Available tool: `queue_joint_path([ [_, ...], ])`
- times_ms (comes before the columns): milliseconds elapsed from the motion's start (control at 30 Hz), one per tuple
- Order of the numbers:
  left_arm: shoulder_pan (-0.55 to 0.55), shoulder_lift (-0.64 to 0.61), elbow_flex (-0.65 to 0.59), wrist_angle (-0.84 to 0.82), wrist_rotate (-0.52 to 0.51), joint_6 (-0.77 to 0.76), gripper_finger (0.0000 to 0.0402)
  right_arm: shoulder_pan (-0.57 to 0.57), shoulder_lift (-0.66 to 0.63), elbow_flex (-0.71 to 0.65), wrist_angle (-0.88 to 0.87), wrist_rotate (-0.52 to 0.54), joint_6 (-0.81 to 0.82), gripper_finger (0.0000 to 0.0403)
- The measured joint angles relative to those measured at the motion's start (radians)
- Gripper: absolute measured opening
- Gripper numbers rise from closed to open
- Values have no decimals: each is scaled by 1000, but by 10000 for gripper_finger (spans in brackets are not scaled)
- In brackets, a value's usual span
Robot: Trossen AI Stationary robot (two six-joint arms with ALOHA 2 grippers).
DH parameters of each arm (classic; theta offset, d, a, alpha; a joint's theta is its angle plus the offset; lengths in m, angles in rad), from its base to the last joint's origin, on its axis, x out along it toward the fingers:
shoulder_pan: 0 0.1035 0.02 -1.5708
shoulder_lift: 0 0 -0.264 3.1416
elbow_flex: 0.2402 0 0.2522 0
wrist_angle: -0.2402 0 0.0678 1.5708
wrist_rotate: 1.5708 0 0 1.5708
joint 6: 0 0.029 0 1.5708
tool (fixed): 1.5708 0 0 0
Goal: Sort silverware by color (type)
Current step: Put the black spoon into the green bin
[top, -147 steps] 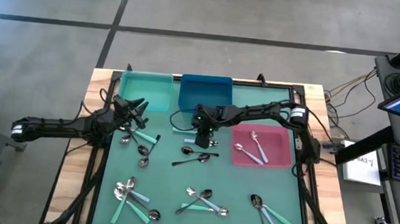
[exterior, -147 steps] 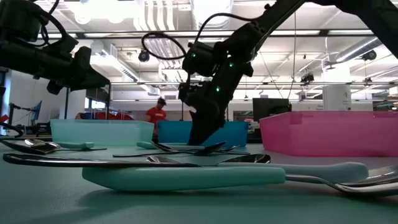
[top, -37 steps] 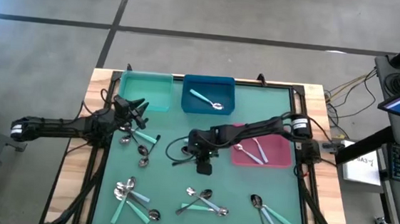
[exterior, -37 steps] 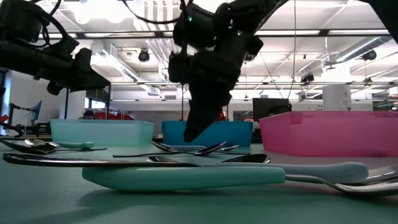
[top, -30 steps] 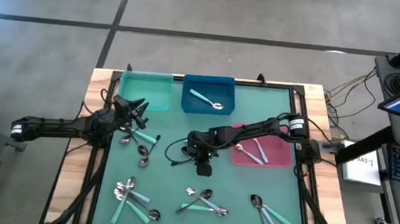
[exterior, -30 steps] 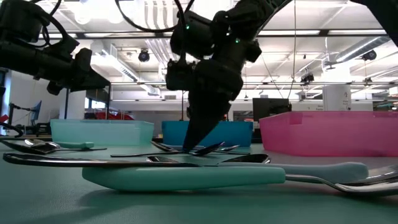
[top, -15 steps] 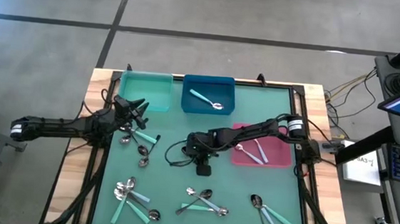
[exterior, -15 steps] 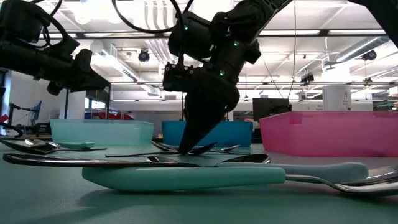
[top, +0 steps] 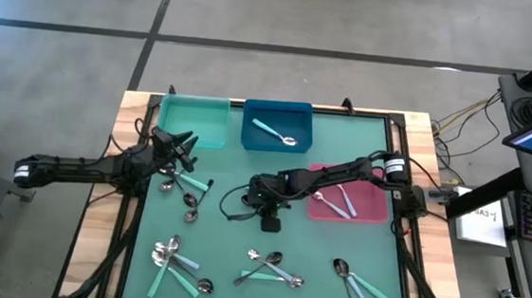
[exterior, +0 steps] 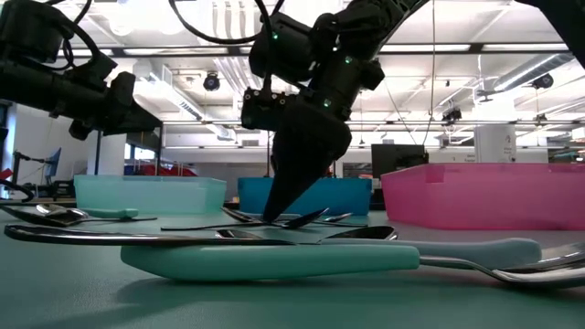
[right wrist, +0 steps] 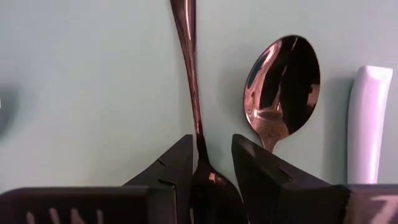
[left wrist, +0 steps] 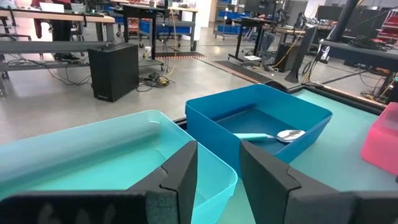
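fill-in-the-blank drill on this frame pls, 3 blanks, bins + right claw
1. The single turquoise-handled spoon lies in the ______ bin.
2. The right claw straddles the handle of a ______ spoon lying on the mat.
3. The teal bin holds ______ spoons.

Missing words: blue; dark; no
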Motion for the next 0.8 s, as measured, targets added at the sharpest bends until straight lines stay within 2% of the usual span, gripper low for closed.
queue_joint_path([
  [633,0,1,0,0,0,0,103,0,94,4,19,-7,-6,97],
  [700,0,1,0,0,0,0,103,0,95,3,19,-5,-6,84],
  [800,0,1,0,0,0,0,103,-2,93,3,20,-3,-6,43],
])
